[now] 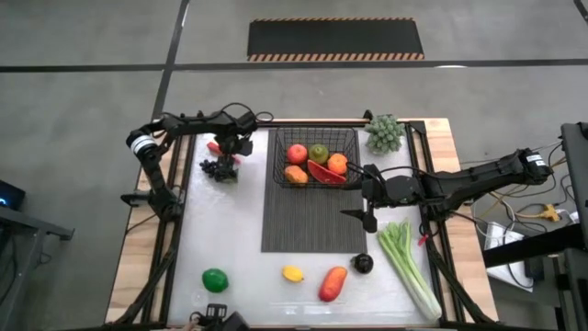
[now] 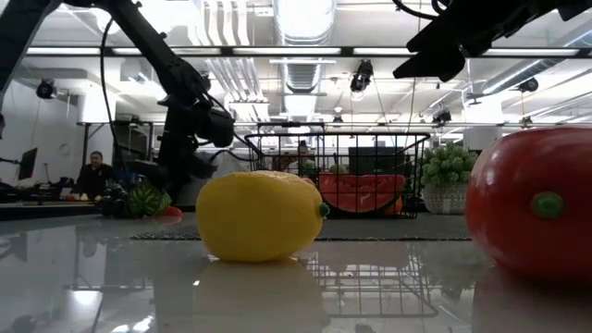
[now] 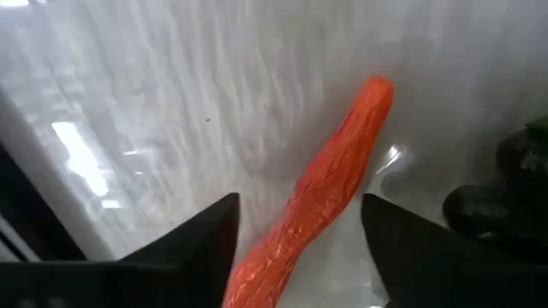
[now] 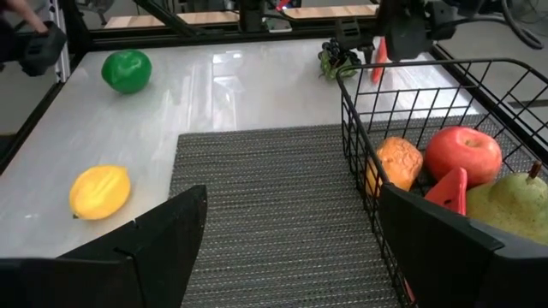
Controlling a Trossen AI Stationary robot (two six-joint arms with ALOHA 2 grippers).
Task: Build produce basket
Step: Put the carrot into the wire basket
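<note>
A red chili (image 3: 342, 154) lies flat on the white table at the far left, next to dark grapes (image 1: 218, 169). My left gripper (image 1: 231, 147) points down over the chili, open, with one finger on each side of it (image 3: 300, 201); a gap shows on both sides. The black wire basket (image 1: 315, 134) stands on the far end of the dark ribbed mat (image 1: 308, 221) and holds a red apple (image 4: 463, 154), a pear, a watermelon slice and oranges. My right gripper (image 1: 356, 191) hangs open beside the basket's right side, nothing between its fingers (image 4: 291, 197).
Along the near edge lie a green fruit (image 1: 215, 279), a lemon (image 1: 292, 273), a red-orange mango (image 1: 333, 283) and a dark fruit (image 1: 363, 264). A celery stalk (image 1: 409, 267) lies at the near right. A green bunch (image 1: 384, 134) sits at the far right.
</note>
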